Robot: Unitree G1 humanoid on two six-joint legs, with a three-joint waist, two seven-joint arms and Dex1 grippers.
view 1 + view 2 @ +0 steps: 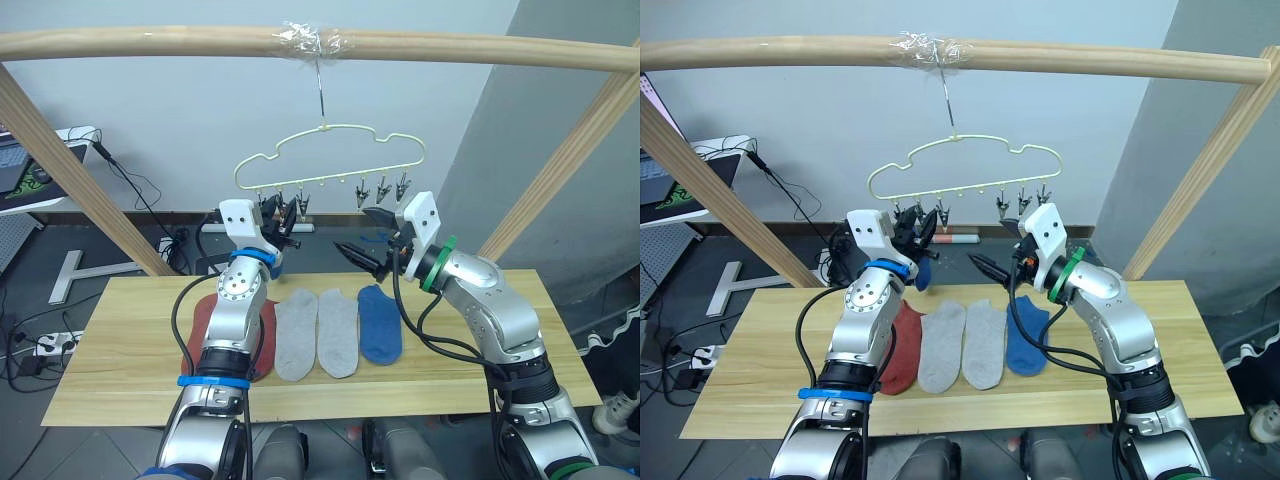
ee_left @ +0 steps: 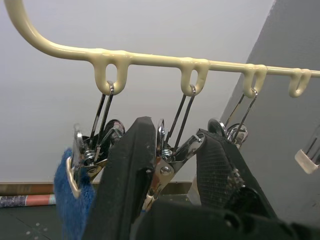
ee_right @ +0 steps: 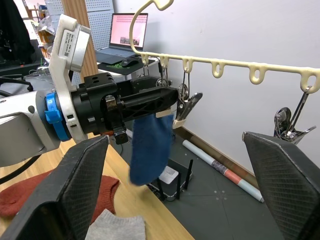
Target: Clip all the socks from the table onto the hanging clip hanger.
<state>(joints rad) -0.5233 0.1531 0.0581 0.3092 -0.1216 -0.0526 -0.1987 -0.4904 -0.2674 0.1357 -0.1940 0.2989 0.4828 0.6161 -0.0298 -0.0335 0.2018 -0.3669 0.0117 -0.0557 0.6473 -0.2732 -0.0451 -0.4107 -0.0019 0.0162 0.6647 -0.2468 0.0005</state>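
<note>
On the far left of the light wooden table (image 1: 120, 360) lies a rust-red sock (image 1: 902, 350), partly covered by the left arm. Above it the left gripper (image 1: 917, 236) is raised to the left end of the clip hanger (image 1: 330, 160), a pale yellow-green wire frame hooked on the taped wooden pole (image 1: 150, 42). In the left wrist view its two black fingers (image 2: 130, 170) sit either side of the second metal clip (image 2: 167, 167), narrowly parted and pressing on the clip's handles. A blue sock (image 3: 150, 147) hangs just beside the fingers, at the first clip (image 2: 82, 162); whether that clip or the gripper bears it, I cannot tell for certain.

Next along the table, two light grey socks (image 1: 318, 333) lie side by side, toes toward the robot, touching each other. Just right of them lies a second blue sock (image 1: 379, 323), its edge against the nearer grey one.

The right gripper (image 1: 362, 252) hovers above the blue sock on the table and below the hanger's right-hand clips (image 1: 384, 188). Its fingers are spread wide and hold nothing; in the right wrist view they frame the left gripper and the hanging sock.

At the right end of the hanger's lower bar, three clips hang empty.
</note>
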